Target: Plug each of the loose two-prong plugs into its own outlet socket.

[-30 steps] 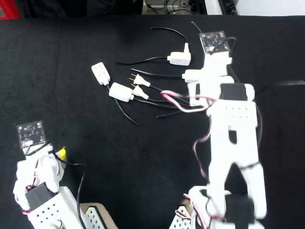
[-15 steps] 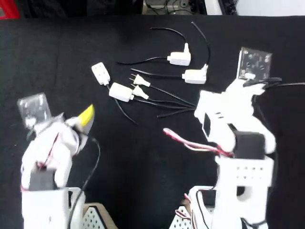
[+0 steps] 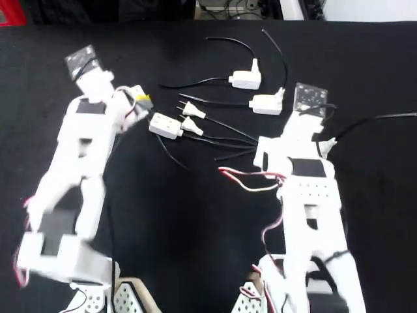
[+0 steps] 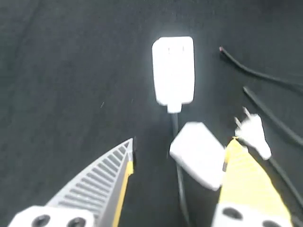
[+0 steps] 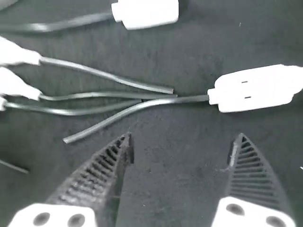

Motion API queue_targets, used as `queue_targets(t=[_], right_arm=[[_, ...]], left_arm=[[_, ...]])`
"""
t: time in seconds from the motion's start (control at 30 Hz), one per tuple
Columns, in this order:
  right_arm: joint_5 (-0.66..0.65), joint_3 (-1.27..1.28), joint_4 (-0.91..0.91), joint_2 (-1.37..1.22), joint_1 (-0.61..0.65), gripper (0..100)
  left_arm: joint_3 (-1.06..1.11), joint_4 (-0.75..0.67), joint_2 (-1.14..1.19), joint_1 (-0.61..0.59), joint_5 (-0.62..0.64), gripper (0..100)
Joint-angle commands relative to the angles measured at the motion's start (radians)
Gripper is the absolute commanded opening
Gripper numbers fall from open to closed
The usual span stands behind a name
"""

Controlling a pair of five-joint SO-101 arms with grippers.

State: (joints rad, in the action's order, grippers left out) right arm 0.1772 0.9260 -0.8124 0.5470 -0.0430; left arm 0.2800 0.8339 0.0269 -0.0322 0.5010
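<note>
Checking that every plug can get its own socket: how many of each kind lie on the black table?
Outlet sockets: 5
Two-prong plugs: 2
Total: 7
</note>
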Motion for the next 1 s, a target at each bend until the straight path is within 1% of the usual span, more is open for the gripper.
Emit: queue_targets(t=[0.0,0.17,0.23,0.47,0.63,0.7,0.8,0.9,0.97], right_arm=[[-0.069,-0.073,0.026,-0.094,0.017,31.0],[-0.08,-0.153,0.021,-0.225,0.018,31.0],[-0.106,-0.173,0.018,-0.255,0.018,31.0],[-0.118,-0.185,0.018,-0.272,0.018,31.0],[-0.118,-0.182,0.018,-0.272,0.017,31.0],[-0.118,-0.18,0.018,-0.272,0.018,31.0],[-0.118,-0.18,0.018,-0.274,0.017,31.0],[-0.12,-0.18,0.018,-0.277,0.014,31.0],[-0.12,-0.18,0.018,-0.278,0.012,31.0]], left_arm=[[-0.371,0.014,0.295,-0.016,0.015,30],[-0.773,0.176,0.568,-0.062,0.043,30],[-0.938,0.249,0.672,-0.065,0.044,30],[-1.452,0.465,1.039,-0.064,0.04,30],[-1.756,0.68,1.204,-0.044,-0.018,30],[-1.854,0.773,1.249,-0.039,-0.035,29],[-1.946,0.868,1.295,-0.047,-0.046,21],[-1.942,0.888,1.306,-0.056,-0.046,10],[-1.942,0.89,1.306,-0.058,-0.08,7]])
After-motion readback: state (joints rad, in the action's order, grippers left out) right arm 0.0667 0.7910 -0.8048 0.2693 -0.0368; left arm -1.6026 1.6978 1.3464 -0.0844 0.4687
